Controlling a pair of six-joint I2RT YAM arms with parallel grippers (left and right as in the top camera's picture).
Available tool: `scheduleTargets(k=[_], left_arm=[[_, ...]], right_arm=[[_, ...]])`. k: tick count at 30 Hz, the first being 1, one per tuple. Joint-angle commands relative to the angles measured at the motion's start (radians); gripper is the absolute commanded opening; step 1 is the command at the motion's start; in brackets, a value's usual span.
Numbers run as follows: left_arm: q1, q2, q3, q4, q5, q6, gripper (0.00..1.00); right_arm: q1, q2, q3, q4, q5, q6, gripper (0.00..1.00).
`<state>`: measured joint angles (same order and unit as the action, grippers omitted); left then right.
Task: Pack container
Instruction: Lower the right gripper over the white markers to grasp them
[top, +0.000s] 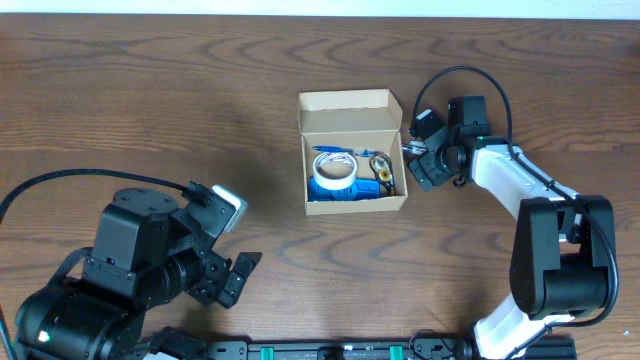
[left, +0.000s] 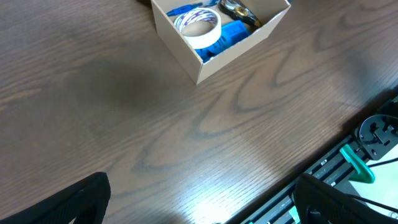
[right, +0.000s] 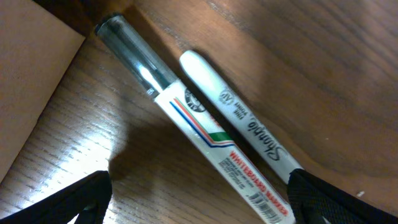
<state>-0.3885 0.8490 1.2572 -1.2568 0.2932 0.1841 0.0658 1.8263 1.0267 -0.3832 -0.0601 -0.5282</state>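
Note:
The container is a small tan cardboard box with its flap lid open at the back. It holds a white tape roll, blue items and a dark item with yellow. It also shows in the left wrist view. My right gripper is open just right of the box. In the right wrist view its fingers straddle two markers lying on the table: a whiteboard marker with a dark cap and a white Sharpie. My left gripper is open and empty at the front left.
The table's front edge with a black rail runs on the near side of my left gripper. The box's tan wall shows at the left of the right wrist view, close to the markers' tips.

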Motion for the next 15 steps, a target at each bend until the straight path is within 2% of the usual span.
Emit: scheduleTargets(k=[1,6,15], left_arm=[[0.002,0.0,0.008,-0.003,0.013,0.007,0.95],[0.002,0.0,0.008,-0.003,0.013,0.007,0.95],[0.002,0.0,0.008,-0.003,0.013,0.007,0.95]], right_arm=[[-0.013,0.009,-0.008,0.011,-0.029,0.046,0.96],[-0.06,0.009,-0.008,0.005,-0.128,0.087,0.98],[-0.085,0.009,-0.006,-0.035,-0.123,0.085,0.98]])
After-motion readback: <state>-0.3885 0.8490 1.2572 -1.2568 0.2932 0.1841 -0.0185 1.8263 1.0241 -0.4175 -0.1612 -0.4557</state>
